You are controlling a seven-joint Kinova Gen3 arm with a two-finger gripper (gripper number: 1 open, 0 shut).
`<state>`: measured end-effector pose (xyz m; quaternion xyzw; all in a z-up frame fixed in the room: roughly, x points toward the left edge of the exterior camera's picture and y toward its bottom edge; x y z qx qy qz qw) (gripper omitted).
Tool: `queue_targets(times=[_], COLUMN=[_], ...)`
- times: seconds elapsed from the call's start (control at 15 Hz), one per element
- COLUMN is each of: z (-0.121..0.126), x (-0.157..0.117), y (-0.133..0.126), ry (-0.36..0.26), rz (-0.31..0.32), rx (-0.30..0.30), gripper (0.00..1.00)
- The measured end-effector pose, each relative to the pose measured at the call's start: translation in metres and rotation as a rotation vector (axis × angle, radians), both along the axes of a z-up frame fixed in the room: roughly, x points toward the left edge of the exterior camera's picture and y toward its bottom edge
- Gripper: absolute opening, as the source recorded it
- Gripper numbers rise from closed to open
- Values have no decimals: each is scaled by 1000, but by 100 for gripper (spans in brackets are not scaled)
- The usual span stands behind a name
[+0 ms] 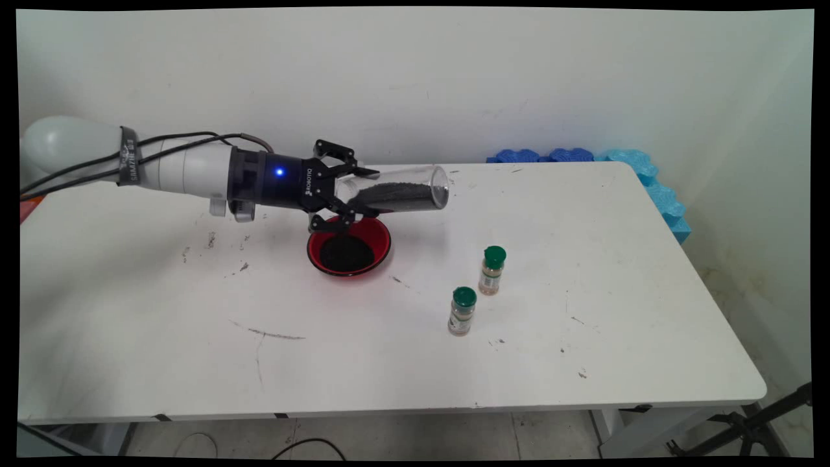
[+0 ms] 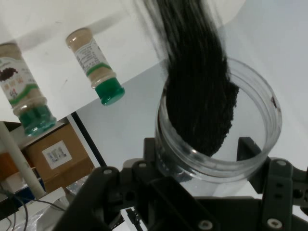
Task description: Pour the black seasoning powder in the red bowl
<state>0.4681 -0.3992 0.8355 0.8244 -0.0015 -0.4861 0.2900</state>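
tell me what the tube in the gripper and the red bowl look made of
Tube: clear, glossy plastic or glass, cannot tell which; the dark granules show through its wall. Red bowl: looks like smooth, shiny plastic, with a highlight along its rim. The gripper is shut on the tube.

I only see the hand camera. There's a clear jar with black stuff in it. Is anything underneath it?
Observer: Yes. A red bowl sits on the table just below the tool, with a heap of black powder in it.
Operator: Is my jar standing up?
Observer: No. The tool is shut on the clear jar, which lies almost level in the air, with its open end pointing to the picture's left.
Operator: Those two green-cap bottles look upside down! Did they fall?
Observer: No. The farther bottle and the nearer bottle both stand upright on the table, caps up, to the right of the bowl.
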Motion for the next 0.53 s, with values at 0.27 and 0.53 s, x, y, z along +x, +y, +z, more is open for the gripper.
queue_targets(times=[0.27,0.53], z=[-1,-2], x=[-1,-1], y=[0,-1], ry=[1,-23], rz=[2,-11], rx=[-2,-29], gripper=[0,0])
